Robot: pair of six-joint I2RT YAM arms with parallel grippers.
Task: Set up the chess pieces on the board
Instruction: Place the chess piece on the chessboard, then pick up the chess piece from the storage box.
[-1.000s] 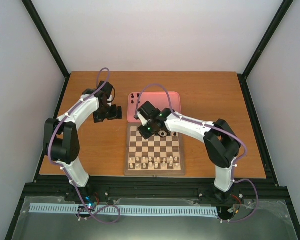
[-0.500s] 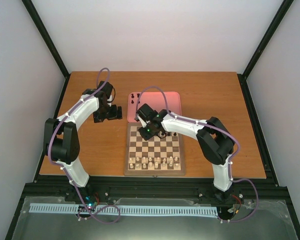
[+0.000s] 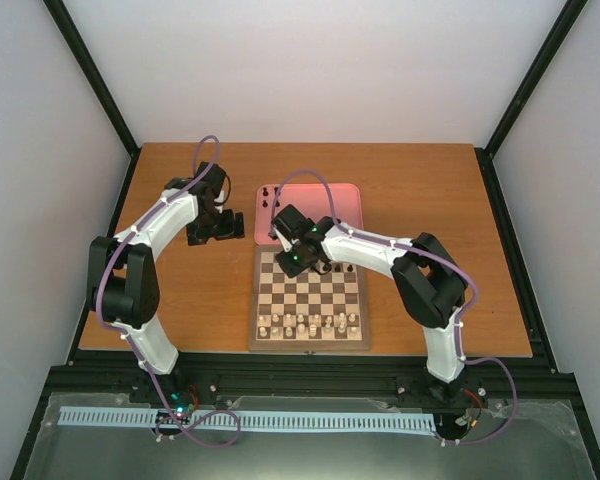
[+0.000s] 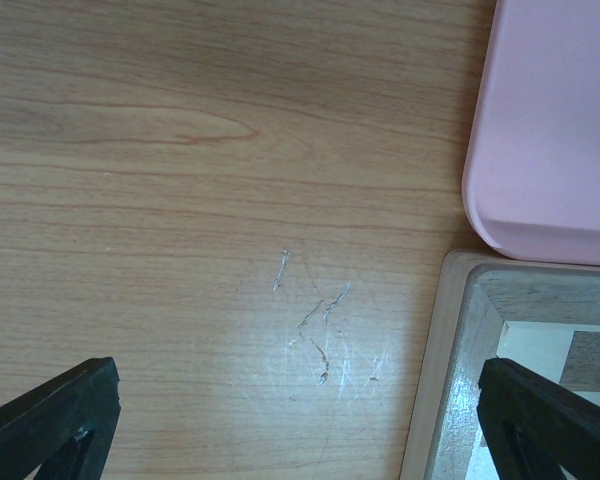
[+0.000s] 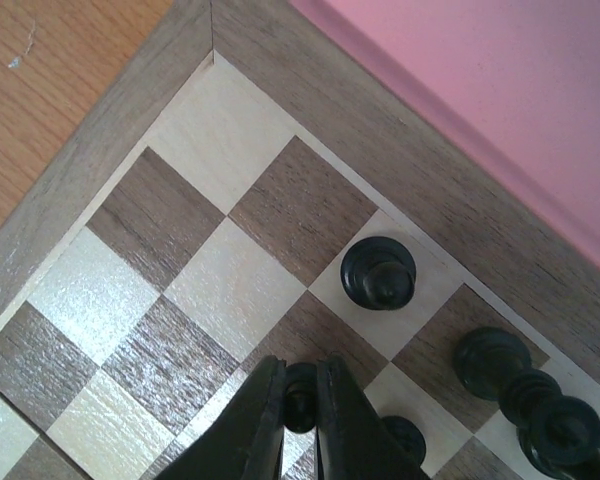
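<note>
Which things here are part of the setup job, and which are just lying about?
Job: black pieces, one gripped in the right tool; white pieces; board.
Lying about: pink tray, table, open left tool.

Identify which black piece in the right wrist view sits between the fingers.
The small black piece low in the frame, pinched by the right gripper. The other black pieces stand free on the board, nothing touching them.
</note>
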